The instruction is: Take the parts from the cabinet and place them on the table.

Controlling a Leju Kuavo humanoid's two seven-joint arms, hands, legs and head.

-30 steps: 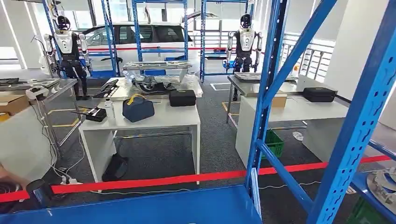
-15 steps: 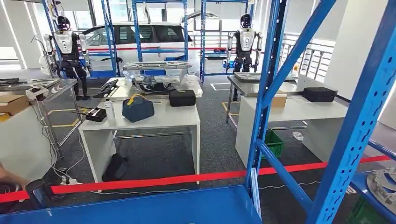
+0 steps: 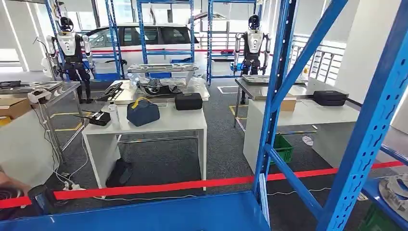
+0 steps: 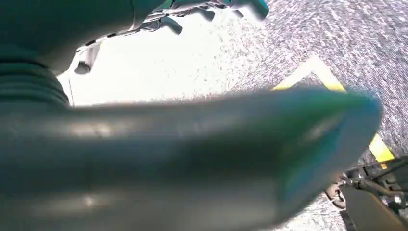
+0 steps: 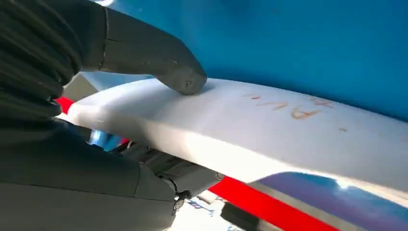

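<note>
In the right wrist view my right hand (image 5: 72,125) grips a long pale metal part (image 5: 269,134) with orange writing on it. The thumb (image 5: 149,60) presses on its upper face and dark fingers (image 5: 168,171) curl under it, close against the cabinet's blue panel (image 5: 288,43). My left hand (image 4: 144,159) hangs over grey floor, its blurred thumb across the picture, its fingers (image 4: 192,12) spread and holding nothing. In the head view the blue cabinet (image 3: 276,96) stands right in front, with a blue shelf (image 3: 168,214) at the bottom. A silvery round part (image 3: 395,190) lies on the shelf at the right edge.
Beyond the cabinet a red tape (image 3: 168,186) stretches across the floor. Behind it stands a white table (image 3: 163,127) with a blue bag (image 3: 143,112) and a black case (image 3: 188,101). A second table (image 3: 308,113) is to the right. Two idle humanoid robots stand far back.
The head picture has shifted very slightly; nothing in the scene has visibly moved.
</note>
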